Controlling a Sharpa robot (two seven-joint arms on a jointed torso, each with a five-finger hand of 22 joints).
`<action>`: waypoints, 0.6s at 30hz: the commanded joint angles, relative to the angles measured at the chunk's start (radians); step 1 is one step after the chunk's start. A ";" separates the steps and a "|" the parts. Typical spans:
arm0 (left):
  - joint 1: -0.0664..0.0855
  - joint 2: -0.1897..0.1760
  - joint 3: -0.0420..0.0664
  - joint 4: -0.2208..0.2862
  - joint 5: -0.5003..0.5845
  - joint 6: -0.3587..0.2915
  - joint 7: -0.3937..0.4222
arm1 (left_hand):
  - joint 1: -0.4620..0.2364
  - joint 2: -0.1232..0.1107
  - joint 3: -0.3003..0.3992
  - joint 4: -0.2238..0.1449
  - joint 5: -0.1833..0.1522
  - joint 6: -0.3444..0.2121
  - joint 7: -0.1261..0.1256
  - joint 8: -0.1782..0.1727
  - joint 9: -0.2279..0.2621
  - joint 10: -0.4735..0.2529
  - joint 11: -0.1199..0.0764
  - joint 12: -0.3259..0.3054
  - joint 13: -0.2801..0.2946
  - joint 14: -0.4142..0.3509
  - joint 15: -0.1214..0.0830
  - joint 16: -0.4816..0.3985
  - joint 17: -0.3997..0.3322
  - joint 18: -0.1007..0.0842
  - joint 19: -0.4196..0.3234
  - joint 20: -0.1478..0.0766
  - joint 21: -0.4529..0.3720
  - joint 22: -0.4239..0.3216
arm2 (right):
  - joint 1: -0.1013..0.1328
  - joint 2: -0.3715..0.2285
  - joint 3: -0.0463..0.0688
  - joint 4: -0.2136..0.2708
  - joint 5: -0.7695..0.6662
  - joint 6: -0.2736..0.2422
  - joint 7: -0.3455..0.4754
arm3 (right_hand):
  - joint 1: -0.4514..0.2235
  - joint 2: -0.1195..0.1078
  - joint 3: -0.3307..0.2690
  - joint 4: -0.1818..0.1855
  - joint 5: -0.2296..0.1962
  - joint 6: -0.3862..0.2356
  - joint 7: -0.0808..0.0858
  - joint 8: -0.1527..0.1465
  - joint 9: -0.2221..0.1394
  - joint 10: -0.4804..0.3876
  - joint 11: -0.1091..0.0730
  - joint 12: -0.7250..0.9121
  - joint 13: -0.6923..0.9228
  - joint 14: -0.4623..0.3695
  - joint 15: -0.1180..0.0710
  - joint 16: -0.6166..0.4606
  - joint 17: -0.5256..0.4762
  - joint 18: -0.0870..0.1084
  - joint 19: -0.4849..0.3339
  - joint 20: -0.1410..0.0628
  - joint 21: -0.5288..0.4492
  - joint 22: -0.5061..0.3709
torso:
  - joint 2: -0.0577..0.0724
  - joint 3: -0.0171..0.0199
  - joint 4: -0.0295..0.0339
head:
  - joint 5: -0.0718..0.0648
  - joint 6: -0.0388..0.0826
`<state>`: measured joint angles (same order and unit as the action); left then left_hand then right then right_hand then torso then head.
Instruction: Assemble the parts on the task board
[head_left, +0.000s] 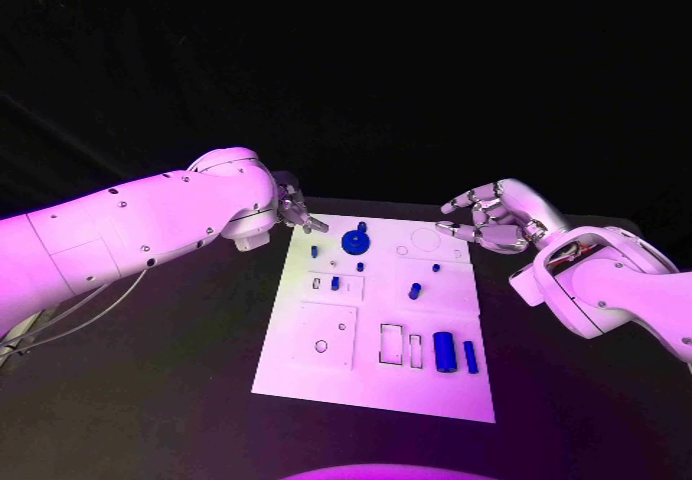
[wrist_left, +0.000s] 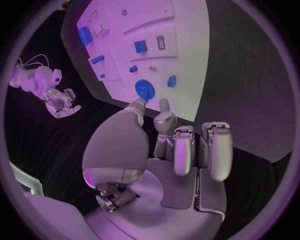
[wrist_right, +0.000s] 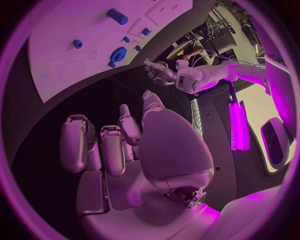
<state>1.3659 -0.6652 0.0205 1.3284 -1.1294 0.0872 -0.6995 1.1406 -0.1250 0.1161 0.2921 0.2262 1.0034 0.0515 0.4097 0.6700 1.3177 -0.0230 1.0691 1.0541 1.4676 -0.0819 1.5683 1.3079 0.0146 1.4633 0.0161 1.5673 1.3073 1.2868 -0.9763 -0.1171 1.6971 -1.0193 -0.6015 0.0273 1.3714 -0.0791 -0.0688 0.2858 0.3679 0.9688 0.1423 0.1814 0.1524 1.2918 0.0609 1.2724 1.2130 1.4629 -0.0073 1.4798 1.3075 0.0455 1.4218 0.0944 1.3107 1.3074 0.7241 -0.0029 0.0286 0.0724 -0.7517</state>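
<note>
The white task board (head_left: 378, 370) lies in the middle of the black table. A blue gear (head_left: 355, 241) sits near its far edge, with small blue pieces (head_left: 415, 291) spread below it. Two blue cylinders (head_left: 444, 352) lie side by side near the board's front right. My left hand (head_left: 299, 213) hovers at the board's far left corner, fingers loosely apart and holding nothing. In the left wrist view its thumb (wrist_left: 134, 111) points toward the gear (wrist_left: 144, 90). My right hand (head_left: 488, 220) hangs over the far right corner, empty, fingers half curled.
Outlined recesses (head_left: 392, 343) mark the board's near half. Black table surface (head_left: 159, 380) surrounds the board on all sides. The left arm's cable (head_left: 87, 310) trails off the near left.
</note>
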 joint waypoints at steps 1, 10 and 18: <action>0.004 0.018 0.000 -0.034 -0.012 0.044 -0.016 | 0.011 0.004 -0.006 0.000 0.004 -0.004 0.002 -0.005 -0.003 0.000 0.005 0.001 -0.002 0.103 0.006 0.002 0.263 -0.012 0.101 0.007 -0.002 0.253 | -0.001 0.001 0.000 0.001 -0.004 0.003 0.008 | -0.003 0.002 -0.005 0.000 0.005 0.001 -0.003 0.003 0.000 -0.007 -0.003 -0.003 -0.001 0.068 -0.007 -0.003 0.098 0.018 -0.003 0.000 -0.004 0.099 | 0.000 -0.0002 0.0001 | 0.008 0.001; 0.001 0.054 -0.004 -0.102 -0.017 0.066 -0.006 | 0.012 0.004 -0.009 0.000 0.003 -0.005 0.003 -0.008 -0.006 0.000 0.006 0.001 -0.003 0.103 0.007 0.002 0.263 -0.012 0.101 0.008 -0.002 0.253 | -0.001 0.002 0.000 0.002 -0.004 0.004 0.009 | -0.004 0.002 -0.005 0.000 0.005 0.001 -0.003 0.003 0.000 -0.007 -0.003 -0.003 -0.001 0.068 -0.007 -0.002 0.099 0.018 -0.003 0.000 -0.003 0.099 | 0.001 -0.0010 -0.0003 | 0.010 0.001; -0.011 0.087 -0.014 -0.156 -0.010 0.076 0.009 | 0.005 0.007 -0.019 0.002 0.003 -0.003 0.005 -0.015 -0.015 -0.001 0.008 0.001 -0.005 0.103 0.009 0.002 0.263 -0.012 0.101 0.010 -0.002 0.253 | -0.001 0.003 0.000 0.001 -0.004 0.004 0.011 | -0.004 0.002 -0.005 0.000 0.005 0.001 -0.003 0.003 0.000 -0.007 -0.003 -0.003 -0.001 0.068 -0.007 -0.002 0.099 0.018 -0.003 0.000 -0.003 0.099 | 0.000 -0.0008 -0.0001 | 0.010 -0.002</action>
<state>1.3569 -0.5846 0.0065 1.1793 -1.1391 0.1357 -0.6995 1.1446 -0.1210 0.1036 0.2935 0.2262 1.0035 0.0514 0.3998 0.6562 1.3177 -0.0230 1.0691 1.0503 1.4639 -0.0783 1.5683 1.3077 0.0147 1.4670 0.0198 1.5673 1.3073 1.2867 -0.9739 -0.1171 1.6977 -1.0189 -0.6014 0.0281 1.3714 -0.0791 -0.0688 0.2858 0.3678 0.9688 0.1423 0.1814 0.1524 1.2918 0.0609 1.2724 1.2131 1.4629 -0.0073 1.4798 1.3074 0.0454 1.4218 0.0944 1.3107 1.3073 0.7248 -0.0038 0.0282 0.0826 -0.7525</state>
